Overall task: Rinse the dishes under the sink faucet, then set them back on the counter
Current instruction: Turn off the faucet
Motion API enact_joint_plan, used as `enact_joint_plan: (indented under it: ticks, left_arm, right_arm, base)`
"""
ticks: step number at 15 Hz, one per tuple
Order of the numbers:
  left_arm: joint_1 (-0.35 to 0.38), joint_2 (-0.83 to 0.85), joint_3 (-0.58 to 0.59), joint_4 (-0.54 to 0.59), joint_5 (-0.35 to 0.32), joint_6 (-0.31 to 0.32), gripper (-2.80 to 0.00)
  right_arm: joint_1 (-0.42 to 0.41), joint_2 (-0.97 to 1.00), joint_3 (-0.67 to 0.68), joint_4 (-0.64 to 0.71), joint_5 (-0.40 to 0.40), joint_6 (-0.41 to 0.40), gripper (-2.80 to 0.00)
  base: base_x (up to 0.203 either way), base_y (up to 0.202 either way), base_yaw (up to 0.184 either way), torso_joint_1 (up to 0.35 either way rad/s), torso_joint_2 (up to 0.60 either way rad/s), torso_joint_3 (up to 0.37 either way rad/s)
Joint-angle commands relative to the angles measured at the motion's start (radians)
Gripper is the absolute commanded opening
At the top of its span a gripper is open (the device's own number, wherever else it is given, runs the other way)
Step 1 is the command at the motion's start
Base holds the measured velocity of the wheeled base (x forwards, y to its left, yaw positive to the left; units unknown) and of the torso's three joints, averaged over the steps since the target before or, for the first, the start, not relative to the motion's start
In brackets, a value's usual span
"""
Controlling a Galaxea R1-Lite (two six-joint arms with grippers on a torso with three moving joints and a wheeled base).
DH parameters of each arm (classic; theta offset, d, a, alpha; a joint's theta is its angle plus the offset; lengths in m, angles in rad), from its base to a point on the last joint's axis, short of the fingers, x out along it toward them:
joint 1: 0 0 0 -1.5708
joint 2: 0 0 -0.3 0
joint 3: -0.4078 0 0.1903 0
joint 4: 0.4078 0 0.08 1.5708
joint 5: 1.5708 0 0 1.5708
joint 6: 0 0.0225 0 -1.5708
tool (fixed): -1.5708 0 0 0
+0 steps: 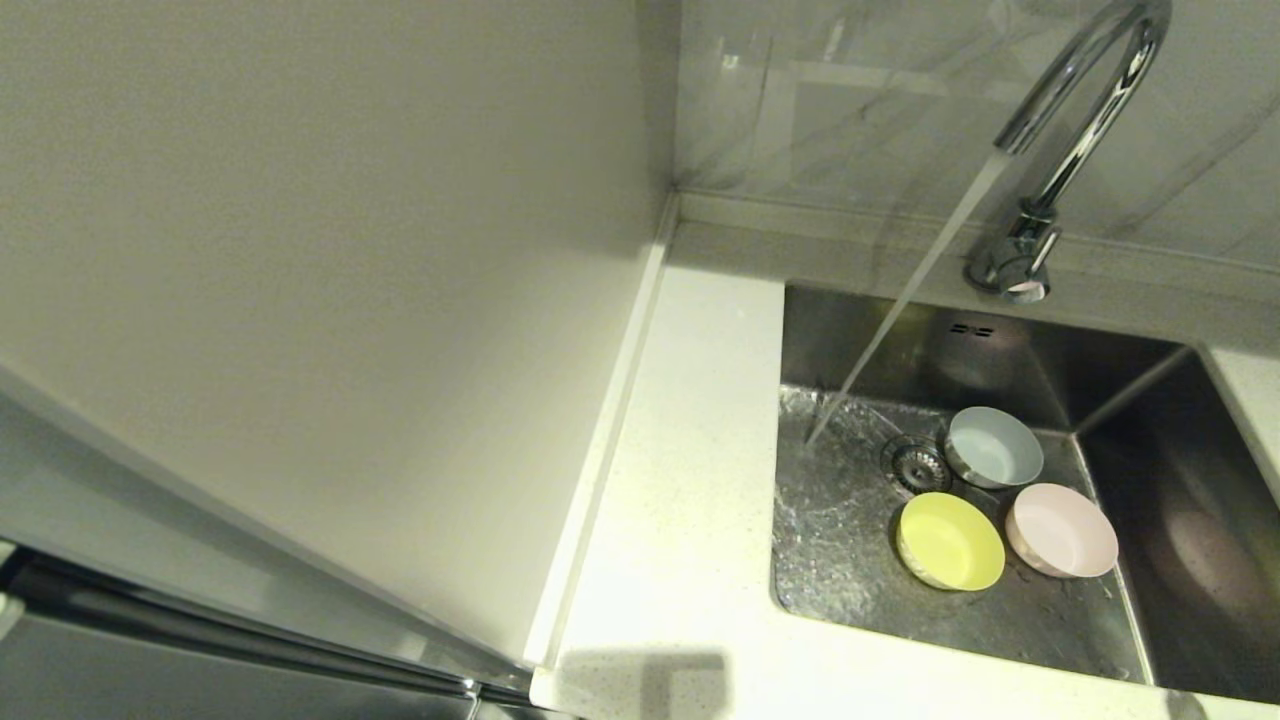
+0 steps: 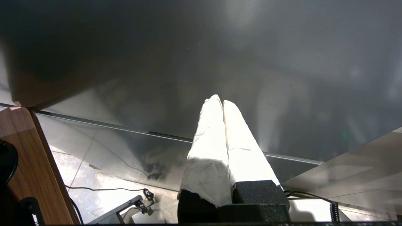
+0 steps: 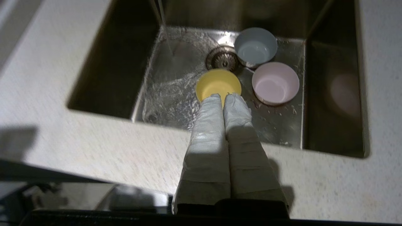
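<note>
Water's on, pouring from the faucet (image 1: 1085,95) in a slanted stream and hitting the sink (image 1: 850,560) floor on the robot's left side of the basin, just left of the drain (image 1: 916,464). Wet and splashy steel all around there.

All three dishes sitting upright on the sink floor, none under the stream: pale blue bowl (image 1: 993,447) just right of the drain, toward the back; yellow bowl (image 1: 950,541) just in front of the drain; pink bowl (image 1: 1061,530) right beside the yellow one, in front of the blue. Bunched close, hard to say if rims actually touch.

Right tool (image 3: 224,96) hanging above the tabletop (image 3: 94,147) at the near sink edge, padded fingers pressed together, gripping nothing, tips lined up over the yellow bowl's near rim in the wrist view.

Left tool (image 2: 220,101) off away from the sink, fingers also pressed together and empty, facing a dark glossy panel (image 2: 201,62), with floor (image 2: 103,175) and cables (image 2: 94,189) below.
</note>
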Motion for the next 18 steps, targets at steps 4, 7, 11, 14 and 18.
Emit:
enact_joint_plan:
  ticks: [4, 7, 11, 14, 18]
  left_arm:
    - [0.000, 0.000, 0.003, 0.000, 0.000, 0.000, -2.80]
    - [0.000, 0.000, 0.003, 0.000, 0.000, 0.000, -2.80]
    - [0.000, 0.000, 0.003, 0.000, 0.000, 0.000, -2.80]
    - [0.000, 0.000, 0.003, 0.000, 0.000, 0.000, -2.80]
    - [0.000, 0.000, 0.003, 0.000, 0.000, 0.000, -2.80]
  right_arm:
    - [-0.008, 0.820, -0.845, 0.196, -0.011, 0.263, -2.80]
    - [-0.097, 1.129, -1.156, 0.303, 0.031, 0.399, -2.80]
    - [-0.415, 1.302, -1.290, 0.356, 0.315, 0.405, -2.80]
    - [-0.573, 1.406, -1.357, 0.364, 0.427, 0.329, -2.80]
    - [-0.626, 1.478, -1.378, 0.418, 0.509, 0.314, -2.80]
  base:
    - [0.000, 0.000, 0.000, 0.000, 0.00, 0.000]
    - [0.000, 0.000, 0.000, 0.000, 0.00, 0.000]
    - [0.000, 0.000, 0.000, 0.000, 0.00, 0.000]
    - [0.000, 0.000, 0.000, 0.000, 0.00, 0.000]
    - [0.000, 0.000, 0.000, 0.000, 0.00, 0.000]
